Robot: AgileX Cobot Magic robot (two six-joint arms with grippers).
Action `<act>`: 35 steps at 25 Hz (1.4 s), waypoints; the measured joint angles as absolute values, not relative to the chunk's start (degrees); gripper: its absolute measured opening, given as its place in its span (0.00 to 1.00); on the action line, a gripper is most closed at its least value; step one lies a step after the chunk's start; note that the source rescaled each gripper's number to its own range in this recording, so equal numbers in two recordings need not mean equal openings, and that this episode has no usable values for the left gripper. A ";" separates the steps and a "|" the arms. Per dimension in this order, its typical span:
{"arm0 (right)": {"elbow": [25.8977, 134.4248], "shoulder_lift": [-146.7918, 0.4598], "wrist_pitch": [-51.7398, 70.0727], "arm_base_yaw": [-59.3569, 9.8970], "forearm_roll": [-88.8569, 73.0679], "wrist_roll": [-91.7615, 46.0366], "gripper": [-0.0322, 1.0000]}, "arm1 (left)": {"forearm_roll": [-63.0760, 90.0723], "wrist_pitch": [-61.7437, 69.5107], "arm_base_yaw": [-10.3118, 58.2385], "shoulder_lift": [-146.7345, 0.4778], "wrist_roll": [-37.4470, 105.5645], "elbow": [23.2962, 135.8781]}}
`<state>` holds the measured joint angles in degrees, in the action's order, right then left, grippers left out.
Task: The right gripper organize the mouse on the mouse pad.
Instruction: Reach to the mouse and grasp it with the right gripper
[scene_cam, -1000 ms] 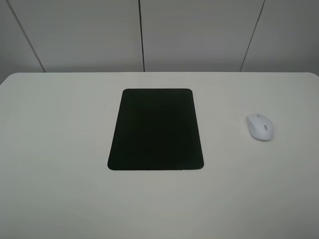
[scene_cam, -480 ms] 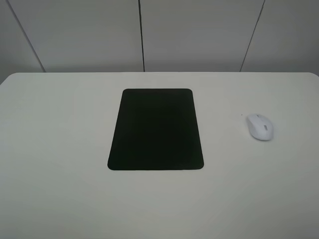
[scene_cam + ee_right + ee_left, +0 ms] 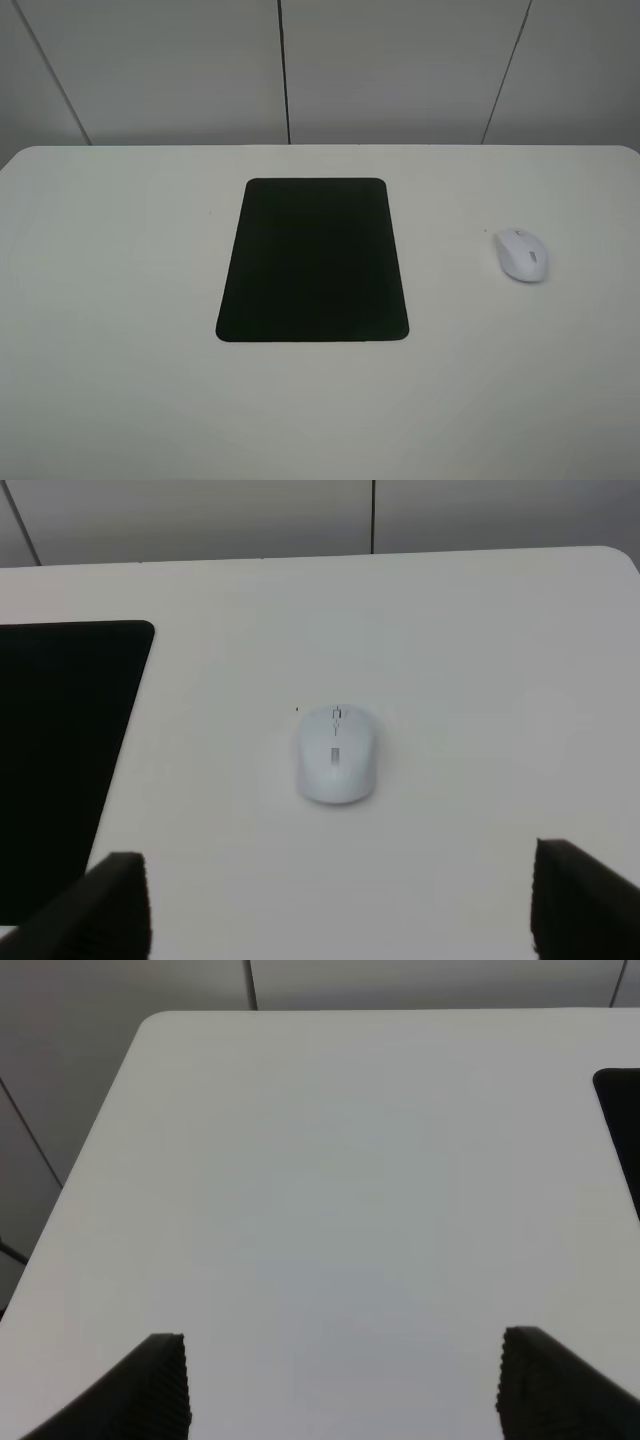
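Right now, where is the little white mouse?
In the high view, the white mouse sits on the bare white table, on the right side. It lies apart from the black mouse pad, not on it.

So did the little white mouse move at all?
No. In the high view the mouse sits in the same spot as before, off to the right of the mouse pad, with the same gap between them.
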<state>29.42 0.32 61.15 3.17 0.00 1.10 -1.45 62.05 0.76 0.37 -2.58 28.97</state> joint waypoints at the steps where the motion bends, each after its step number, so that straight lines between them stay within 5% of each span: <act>1: 29.42 0.32 61.15 3.17 0.00 1.10 0.71 | -1.45 62.05 0.76 0.37 -2.58 28.97; 10: 32.94 -19.93 59.36 3.17 0.00 6.38 0.73 | -1.56 62.05 0.76 0.37 -2.58 28.97; 13: 34.69 -28.74 58.95 3.17 0.00 6.32 0.91 | -1.61 62.05 0.76 0.37 -2.58 28.97; 17: 36.95 -39.85 57.72 2.08 0.00 6.26 0.99 | -1.61 62.05 0.76 0.37 -2.58 28.97; 35: 56.40 -86.35 48.26 -2.89 1.28 2.48 1.00 | -1.61 62.05 0.76 0.37 -2.58 28.97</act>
